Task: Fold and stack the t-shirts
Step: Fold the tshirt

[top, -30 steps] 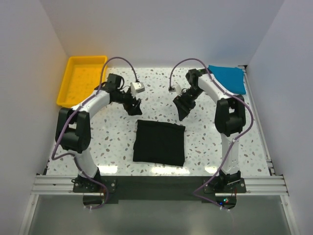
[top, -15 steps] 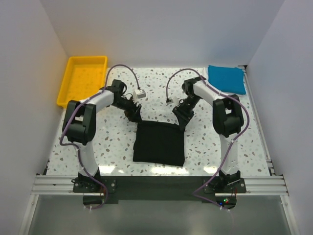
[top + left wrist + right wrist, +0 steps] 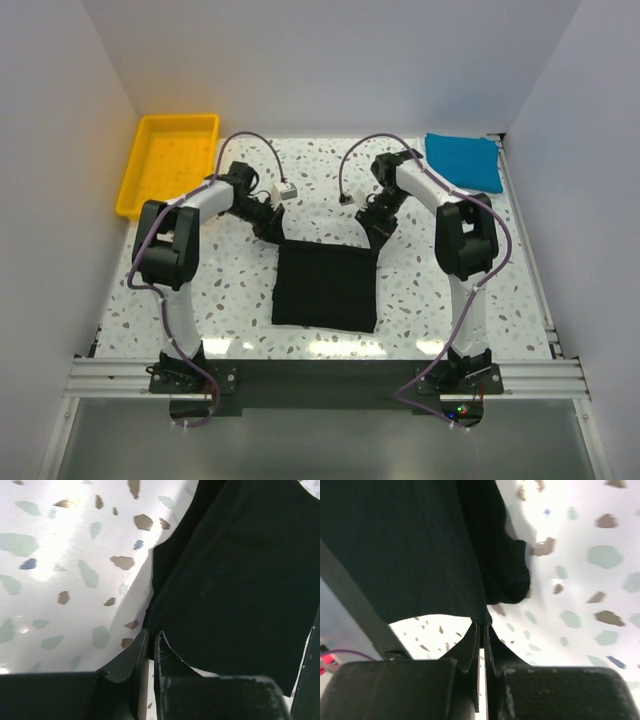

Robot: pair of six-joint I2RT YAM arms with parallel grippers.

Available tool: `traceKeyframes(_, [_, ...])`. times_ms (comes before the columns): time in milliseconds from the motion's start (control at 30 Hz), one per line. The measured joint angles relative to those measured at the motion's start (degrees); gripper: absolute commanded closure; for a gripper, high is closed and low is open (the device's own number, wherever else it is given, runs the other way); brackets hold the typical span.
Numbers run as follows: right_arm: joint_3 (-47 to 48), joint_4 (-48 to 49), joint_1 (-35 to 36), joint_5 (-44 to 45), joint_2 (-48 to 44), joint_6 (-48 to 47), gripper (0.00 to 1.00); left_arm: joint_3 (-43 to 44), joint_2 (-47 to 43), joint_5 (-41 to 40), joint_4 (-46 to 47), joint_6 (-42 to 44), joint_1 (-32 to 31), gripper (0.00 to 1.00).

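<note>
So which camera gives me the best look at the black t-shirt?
The top external view: it shows the whole black t-shirt lying folded on the table. Each wrist view shows only part of it, with one corner pinched in the left claw or the right claw.

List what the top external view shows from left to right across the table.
yellow tray → left pincer, shut on one far corner of the shirt → black t-shirt → right pincer, shut on its other far corner → folded blue t-shirt
</note>
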Motion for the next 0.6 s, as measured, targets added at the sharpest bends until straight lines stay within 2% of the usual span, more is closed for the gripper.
traceKeyframes(233, [0.9, 7.4, 0.0, 5.4, 0.5, 5.0, 1.0, 2.2, 2.1, -3.4, 3.0, -1.7, 1.2, 1.0])
traceKeyframes(433, [3.5, 16.2, -0.1, 11.2, 5.4, 12.3, 1.0, 3.3, 5.1, -6.5, 8.1, -6.1, 1.4, 1.0])
traceKeyframes(533, [5.6, 17.3, -0.2, 13.2, 6.7, 15.6, 1.0, 5.2, 6.3, -8.1, 10.6, -8.0, 1.4, 1.0])
traceKeyframes(567, [6.7, 18.0, -0.2, 14.1, 7.1, 16.6, 1.0, 6.0, 6.7, -8.9, 11.5, -8.5, 1.4, 0.92])
traceKeyframes(600, [8.3, 18.7, -0.2, 15.0, 7.8, 17.4, 0.91, 6.8, 7.1, -9.6, 12.3, -9.1, 1.4, 0.85])
